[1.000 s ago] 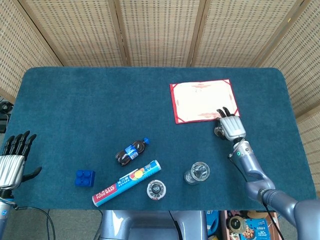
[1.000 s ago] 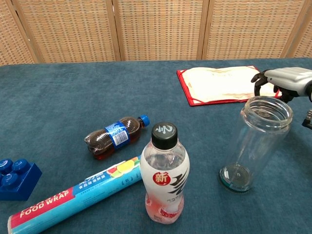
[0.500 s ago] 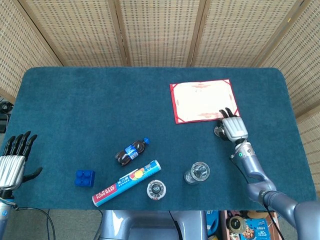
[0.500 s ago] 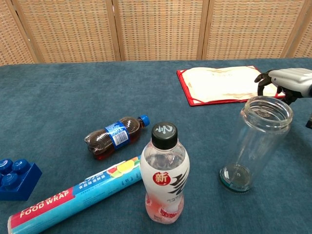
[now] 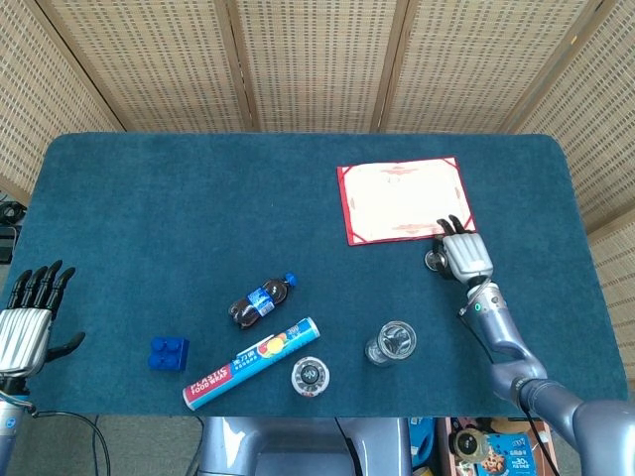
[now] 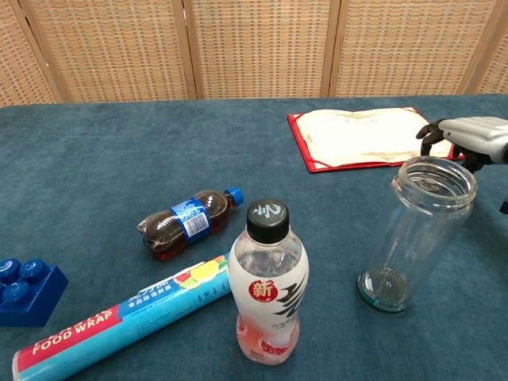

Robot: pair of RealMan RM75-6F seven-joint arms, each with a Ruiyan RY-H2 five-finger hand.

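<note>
My right hand lies palm down by the near right corner of a red-edged certificate folder, its dark fingertips at the folder's border. It holds nothing. The chest view shows the same hand at the right edge, fingers bent down beside the folder. Over the table's left front corner my left hand hovers with its fingers spread and empty. It shows only in the head view.
An open clear jar stands near the front edge. Left of it are a black-capped drink bottle, a lying food wrap roll, a lying cola bottle and a blue brick.
My right hand has slid a little to the right and back along the folder's corner. My left hand has stayed still. The objects have not moved.
</note>
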